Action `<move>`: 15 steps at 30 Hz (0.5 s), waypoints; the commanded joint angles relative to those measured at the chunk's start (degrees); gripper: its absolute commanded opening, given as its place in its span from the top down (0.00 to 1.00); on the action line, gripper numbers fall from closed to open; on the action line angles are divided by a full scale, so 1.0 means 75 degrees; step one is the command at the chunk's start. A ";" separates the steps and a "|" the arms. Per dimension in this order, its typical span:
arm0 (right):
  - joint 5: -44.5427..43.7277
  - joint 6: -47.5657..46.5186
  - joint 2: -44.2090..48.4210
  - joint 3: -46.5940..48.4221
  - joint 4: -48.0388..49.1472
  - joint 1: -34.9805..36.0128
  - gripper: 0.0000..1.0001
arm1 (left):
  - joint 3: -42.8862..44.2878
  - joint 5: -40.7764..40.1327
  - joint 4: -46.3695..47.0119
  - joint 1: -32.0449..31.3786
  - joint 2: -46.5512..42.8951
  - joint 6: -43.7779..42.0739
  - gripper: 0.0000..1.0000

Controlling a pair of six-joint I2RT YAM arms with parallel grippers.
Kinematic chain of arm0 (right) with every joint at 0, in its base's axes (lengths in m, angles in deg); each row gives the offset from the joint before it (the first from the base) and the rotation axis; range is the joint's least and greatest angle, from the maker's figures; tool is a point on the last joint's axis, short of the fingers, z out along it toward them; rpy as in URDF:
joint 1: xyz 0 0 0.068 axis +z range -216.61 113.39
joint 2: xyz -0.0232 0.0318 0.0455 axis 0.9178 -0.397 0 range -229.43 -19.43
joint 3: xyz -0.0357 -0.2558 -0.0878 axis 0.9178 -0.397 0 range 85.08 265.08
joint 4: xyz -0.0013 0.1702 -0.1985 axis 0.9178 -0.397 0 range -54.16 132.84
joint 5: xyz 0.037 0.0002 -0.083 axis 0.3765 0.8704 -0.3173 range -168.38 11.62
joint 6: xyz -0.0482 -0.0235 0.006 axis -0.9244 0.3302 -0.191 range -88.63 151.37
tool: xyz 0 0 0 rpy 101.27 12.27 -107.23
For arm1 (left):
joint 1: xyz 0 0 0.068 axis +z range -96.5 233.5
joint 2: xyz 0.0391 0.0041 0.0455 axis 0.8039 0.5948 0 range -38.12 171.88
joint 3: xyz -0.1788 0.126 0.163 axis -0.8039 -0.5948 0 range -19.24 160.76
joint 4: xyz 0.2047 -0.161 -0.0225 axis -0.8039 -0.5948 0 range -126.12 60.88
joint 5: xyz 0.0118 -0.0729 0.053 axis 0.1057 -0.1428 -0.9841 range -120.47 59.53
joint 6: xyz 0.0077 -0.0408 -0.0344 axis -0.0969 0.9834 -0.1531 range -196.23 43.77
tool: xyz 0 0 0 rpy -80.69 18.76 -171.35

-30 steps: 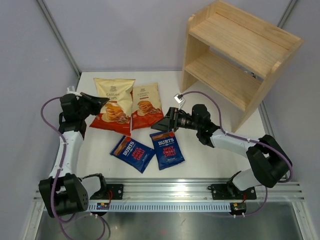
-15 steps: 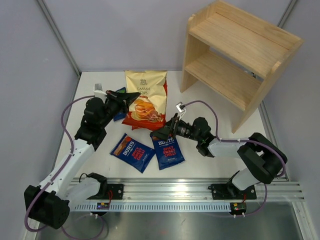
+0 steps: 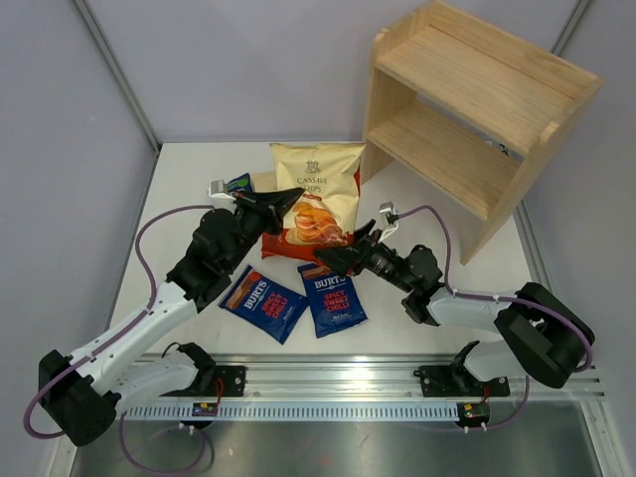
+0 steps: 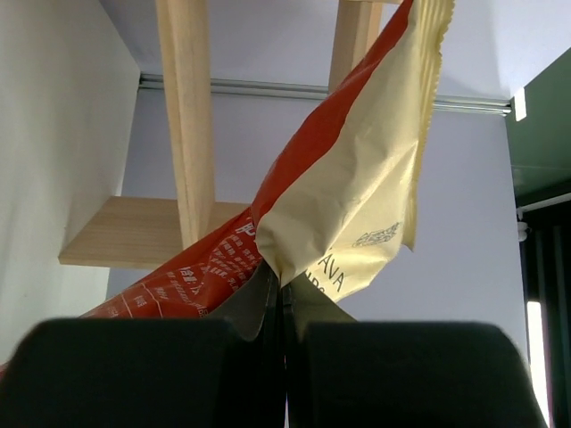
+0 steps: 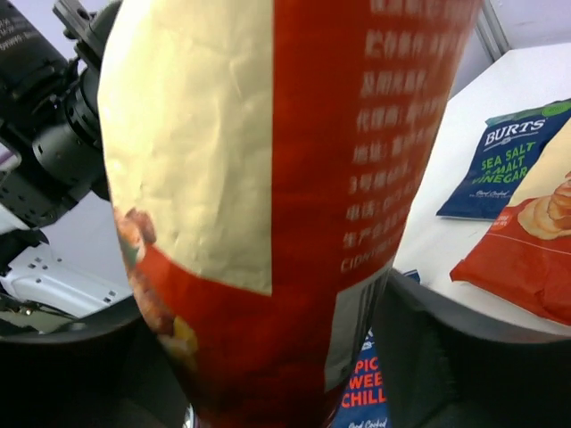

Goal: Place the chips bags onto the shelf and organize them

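A cream-and-red Cassava Chips bag [image 3: 316,191] is held up above the table, in front of the wooden shelf [image 3: 467,99]. My left gripper [image 3: 281,200] is shut on a fold of its left edge [image 4: 357,178]. My right gripper [image 3: 343,260] is closing on its red lower end [image 5: 294,223]. A second Cassava bag [image 5: 535,245] lies flat behind, mostly hidden in the top view. Two red-lettered Burts bags [image 3: 262,303] [image 3: 333,296] lie at the front. The green-lettered Burts bag [image 3: 238,183] lies at the back left and also shows in the right wrist view [image 5: 513,160].
The shelf stands at the back right corner, its open side facing the arms; its side panel [image 4: 187,134] shows in the left wrist view. Grey walls close in the table on the left, back and right. A metal rail [image 3: 338,383] runs along the near edge.
One Cassava bag has left their side-by-side spot. It is now lifted and has moved right toward the shelf. The left arm swung right and forward with it; the right gripper shifted slightly right.
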 commanded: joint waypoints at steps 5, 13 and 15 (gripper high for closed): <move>-0.0619 -0.0119 0.0584 -0.0139 0.1325 0.0114 0.55 | 0.0297 -0.0940 0.0657 -0.0248 -0.0047 -0.0126 0.99; 0.0154 -0.0553 0.2316 -0.0011 -0.1603 0.0079 0.85 | 0.1738 -0.0908 0.0186 -0.0037 0.0117 -0.4906 0.44; 0.0504 -0.0646 0.2657 0.0141 -0.2607 0.0021 0.87 | 0.1973 -0.0381 0.0210 0.0231 0.0175 -0.5771 0.42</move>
